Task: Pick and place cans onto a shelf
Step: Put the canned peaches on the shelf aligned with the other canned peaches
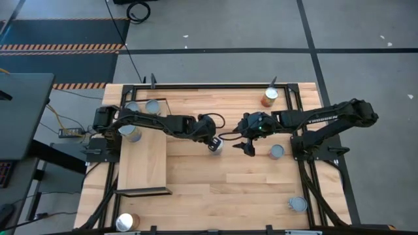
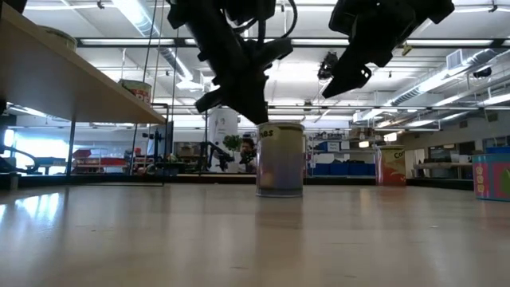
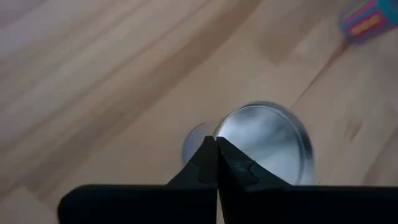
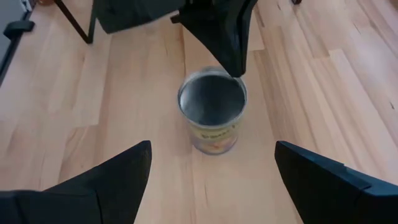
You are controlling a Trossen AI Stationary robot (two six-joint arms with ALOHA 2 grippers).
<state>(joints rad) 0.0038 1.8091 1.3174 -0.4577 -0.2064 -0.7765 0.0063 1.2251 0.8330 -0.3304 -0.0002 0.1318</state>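
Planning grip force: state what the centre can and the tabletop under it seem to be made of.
Small silver-topped cylindrical can: likely metal, its dull grey lid reflecting light, with a yellowish printed label, probably paper, around the side. Pale striped-wood tabletop: wooden planks with visible grain and seams, smooth, with a slight sheen.

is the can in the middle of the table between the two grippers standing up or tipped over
Upright. The can stands on its base on the table, sides vertical, round top facing up.
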